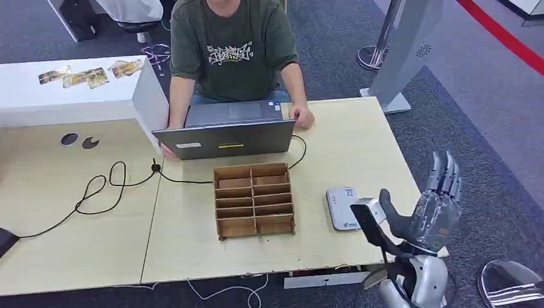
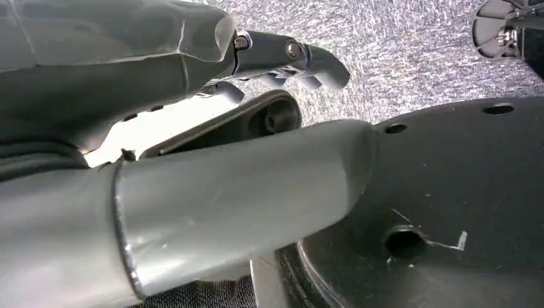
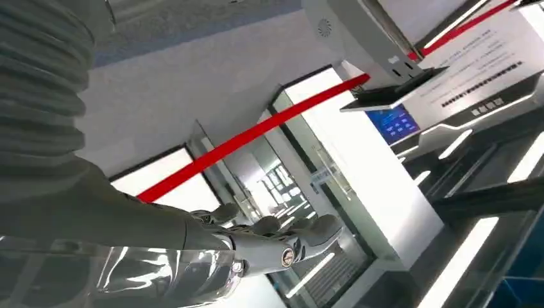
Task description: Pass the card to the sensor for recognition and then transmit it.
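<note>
The robot's silver right hand (image 1: 435, 204) is raised beside the pale wooden table's (image 1: 359, 144) right edge, fingers straight, apart and empty, near the white flat card sensor (image 1: 343, 206). The left hand (image 2: 192, 70) hangs toward the floor, fingers curled loosely, holding nothing visible. I cannot tell where the card is.

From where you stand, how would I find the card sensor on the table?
Start at the wooden organizer in the middle of the table. Look toward the right hand: the sensor lies flat between them, the one small white pad.

A person (image 1: 231, 51) sits at a laptop (image 1: 224, 138).
</note>
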Motion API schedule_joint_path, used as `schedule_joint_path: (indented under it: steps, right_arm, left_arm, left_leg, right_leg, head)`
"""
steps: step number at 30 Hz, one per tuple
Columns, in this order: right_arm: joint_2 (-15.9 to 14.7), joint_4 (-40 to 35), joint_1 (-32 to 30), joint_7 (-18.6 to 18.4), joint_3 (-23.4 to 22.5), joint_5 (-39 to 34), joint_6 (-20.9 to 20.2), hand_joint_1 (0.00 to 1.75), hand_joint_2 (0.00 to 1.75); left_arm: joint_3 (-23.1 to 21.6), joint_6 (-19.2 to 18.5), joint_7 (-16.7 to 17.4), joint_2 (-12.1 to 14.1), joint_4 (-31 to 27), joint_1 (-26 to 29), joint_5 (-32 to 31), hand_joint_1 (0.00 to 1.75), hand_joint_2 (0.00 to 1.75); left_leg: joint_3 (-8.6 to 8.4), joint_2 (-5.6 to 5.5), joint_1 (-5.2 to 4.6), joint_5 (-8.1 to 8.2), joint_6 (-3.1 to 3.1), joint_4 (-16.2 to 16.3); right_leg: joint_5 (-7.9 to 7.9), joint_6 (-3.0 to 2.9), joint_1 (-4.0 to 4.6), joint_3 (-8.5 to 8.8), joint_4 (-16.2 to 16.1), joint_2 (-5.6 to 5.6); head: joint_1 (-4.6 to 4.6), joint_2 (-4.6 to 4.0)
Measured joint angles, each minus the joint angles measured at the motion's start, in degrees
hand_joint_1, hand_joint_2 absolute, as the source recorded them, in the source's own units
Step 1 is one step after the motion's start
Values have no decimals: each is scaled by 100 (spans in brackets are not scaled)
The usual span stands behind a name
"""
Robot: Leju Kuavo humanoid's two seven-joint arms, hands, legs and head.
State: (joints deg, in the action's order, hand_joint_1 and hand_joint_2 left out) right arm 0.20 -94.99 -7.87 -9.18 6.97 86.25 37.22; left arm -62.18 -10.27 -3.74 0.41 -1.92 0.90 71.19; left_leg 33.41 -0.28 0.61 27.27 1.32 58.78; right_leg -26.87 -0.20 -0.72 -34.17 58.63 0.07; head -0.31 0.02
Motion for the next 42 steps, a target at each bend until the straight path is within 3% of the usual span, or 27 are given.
schedule_joint_path:
  steps: [25, 35, 42]
  right_arm:
    - [-264, -640, -1384, -839, -35, 5, 0, 0, 175]
    - [-313, -824, -1825, -985, -103, -90, -33, 0, 175]
    - [-537, -842, -1830, -1219, 199, -127, -111, 0, 175]
  left_arm:
    - [107, 92, -59, -153, 74, 59, 269, 0, 0]
    - [188, 98, -63, -181, 74, 90, 356, 0, 0]
    - [192, 85, -98, -184, 74, 94, 372, 0, 0]
  left_leg:
    - [4, 0, -1, 13, -6, 0]
    - [5, 1, -1, 14, -7, 0]
    - [5, 2, -1, 14, -7, 0]
  right_leg:
    - [-5, 5, 0, 1, -3, 0]
    - [-7, 5, -1, 2, -4, 0]
    - [-7, 5, -1, 3, -4, 1]
  head:
    - [-2, 0]
    - [-2, 0]
    - [0, 0]
